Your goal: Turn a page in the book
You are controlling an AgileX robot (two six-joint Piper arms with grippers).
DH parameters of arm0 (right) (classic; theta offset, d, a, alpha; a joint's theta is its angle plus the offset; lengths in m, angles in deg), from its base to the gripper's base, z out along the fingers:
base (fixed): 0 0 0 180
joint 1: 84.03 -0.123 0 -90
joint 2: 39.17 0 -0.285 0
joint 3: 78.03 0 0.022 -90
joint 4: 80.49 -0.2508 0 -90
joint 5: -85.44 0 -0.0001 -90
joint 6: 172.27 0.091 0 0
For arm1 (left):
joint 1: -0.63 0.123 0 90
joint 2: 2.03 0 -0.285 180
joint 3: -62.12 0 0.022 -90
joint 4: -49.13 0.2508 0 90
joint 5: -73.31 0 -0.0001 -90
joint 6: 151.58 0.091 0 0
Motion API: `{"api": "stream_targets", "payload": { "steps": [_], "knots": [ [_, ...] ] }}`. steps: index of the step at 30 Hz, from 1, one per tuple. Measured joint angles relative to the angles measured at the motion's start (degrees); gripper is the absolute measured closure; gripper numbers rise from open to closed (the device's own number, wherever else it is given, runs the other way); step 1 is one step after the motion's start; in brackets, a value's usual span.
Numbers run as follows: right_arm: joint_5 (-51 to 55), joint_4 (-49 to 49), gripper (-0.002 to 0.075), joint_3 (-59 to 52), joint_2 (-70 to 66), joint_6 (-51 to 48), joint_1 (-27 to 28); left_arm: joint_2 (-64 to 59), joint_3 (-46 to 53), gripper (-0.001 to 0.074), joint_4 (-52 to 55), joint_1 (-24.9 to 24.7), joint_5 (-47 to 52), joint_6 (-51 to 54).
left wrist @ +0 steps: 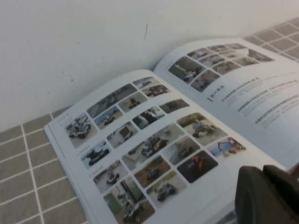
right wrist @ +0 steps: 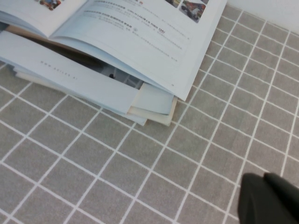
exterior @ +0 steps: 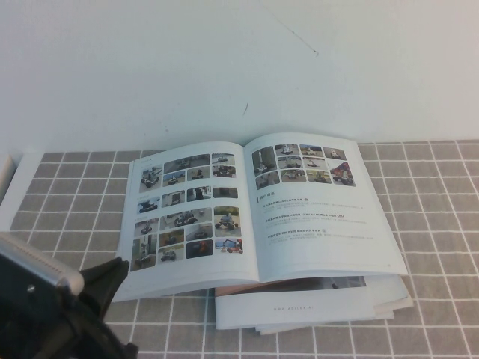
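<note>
The book (exterior: 258,209) lies open on the grey tiled table (exterior: 441,187), close to the back edge by the white wall (exterior: 224,60). It rests on top of a stack of booklets (exterior: 314,307), which stick out under its front edge. The page (exterior: 187,213) on the left side lies flat and shows a grid of small colour photos of wheeled robots. The right side has 3 rows of photos at the top and lines of grey text below.

The left gripper (exterior: 112,277) is near the front left corner of the table, just beside the front left corner of the book. It holds nothing, and its fingers are together.

The right gripper (right wrist: 271,200) does not show in the high view. In its own wrist view a bit of black shows over bare tiles, away from the book's right corner. It is closed.
</note>
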Motion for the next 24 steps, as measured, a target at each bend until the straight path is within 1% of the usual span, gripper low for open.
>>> {"api": "stream_targets", "payload": {
  "steps": [2, 4, 9, 12, 16, 21, 24],
  "knots": [
    [0.00, 0.00, 0.0727, 0.00, 0.00, 0.00, 0.00, 4.28, 0.00, 0.0738, -5.21, 0.00, 4.93, 4.32],
    [0.00, 0.00, 0.0727, 0.00, 0.00, 0.00, 0.00, 7.67, 0.13, 0.0738, -11.88, 0.00, 7.56, 10.93],
    [0.00, 0.00, 0.0727, 0.00, 0.00, 0.00, 0.00, 15.75, 3.07, 0.0738, -31.33, 0.00, 7.11, 33.62],
    [0.00, 0.00, 0.0727, 0.00, 0.00, 0.00, 0.00, 22.10, 5.23, 0.0738, -39.06, 0.83, 6.25, 43.71],
    [0.00, 0.00, 0.0727, 0.00, 0.00, 0.00, 0.00, 31.53, 8.16, 0.0738, -43.94, 3.54, 6.65, 51.13],
    [0.00, 0.00, 0.0727, 0.00, 0.00, 0.00, 0.00, 40.69, 11.74, 0.0738, -45.66, 7.28, 7.14, 54.32],
    [0.00, 0.00, 0.0727, 0.00, 0.00, 0.00, 0.00, 42.42, 14.11, 0.0738, -45.81, 8.02, 5.70, 54.68]
  ]
}}
